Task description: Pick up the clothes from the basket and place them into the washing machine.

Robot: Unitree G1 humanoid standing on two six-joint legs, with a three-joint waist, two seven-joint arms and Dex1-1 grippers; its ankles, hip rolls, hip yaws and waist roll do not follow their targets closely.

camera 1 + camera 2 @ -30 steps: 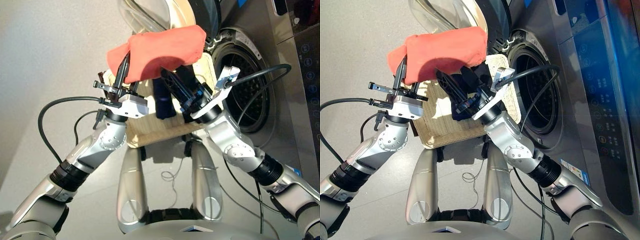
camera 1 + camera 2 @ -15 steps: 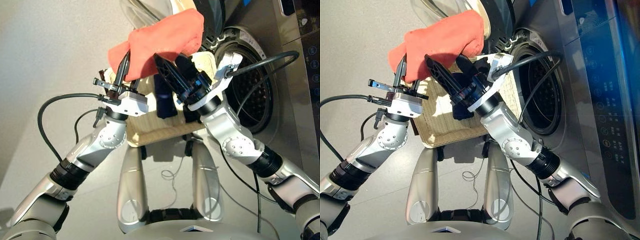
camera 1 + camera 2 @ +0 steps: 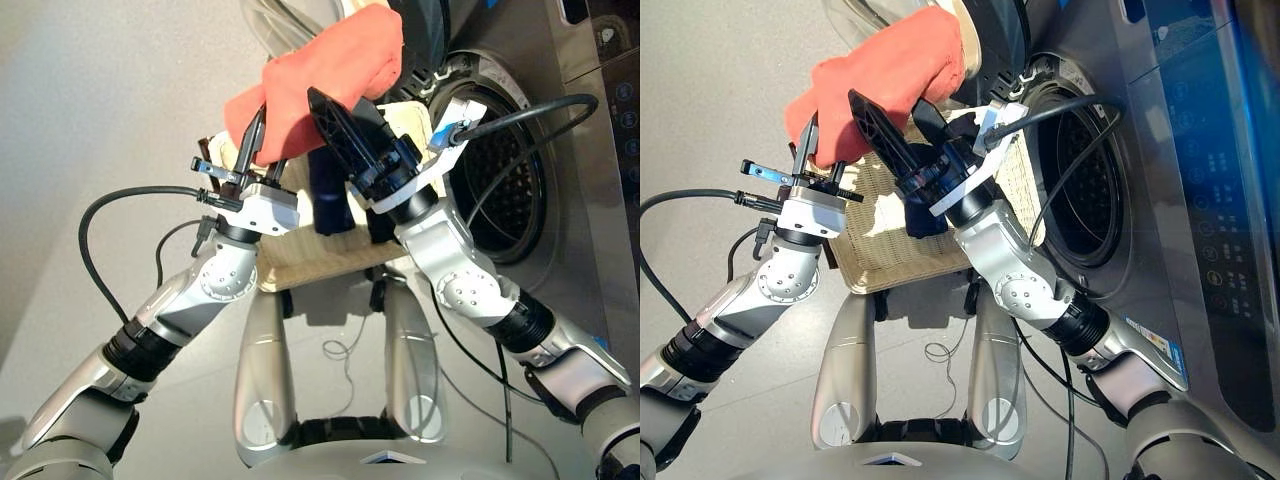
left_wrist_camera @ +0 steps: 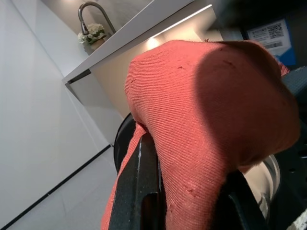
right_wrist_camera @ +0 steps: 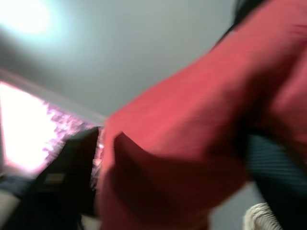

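Note:
A coral-red garment (image 3: 325,80) hangs in the air above the basket (image 3: 880,235), in front of the washing machine (image 3: 505,185). My left gripper (image 3: 262,112) is shut on the garment's left end, and the cloth drapes over its fingers. Just right of it, my right gripper (image 3: 886,100) is raised and open. Its black fingers (image 3: 335,125) spread wide under the red cloth, which fills the space between them in the right wrist view. A navy blue garment (image 3: 328,195) lies in the cream woven basket. The arms cover the rest of the basket's contents.
The machine's round glass door (image 3: 290,25) stands open behind the lifted cloth, left of the drum hole. Black cables (image 3: 110,225) loop from both wrists. Grey floor (image 3: 90,90) lies to the left of the basket.
My right gripper has risen and swung left, up under the red garment. My right gripper has pushed the garment slightly higher and nearer the machine's opening.

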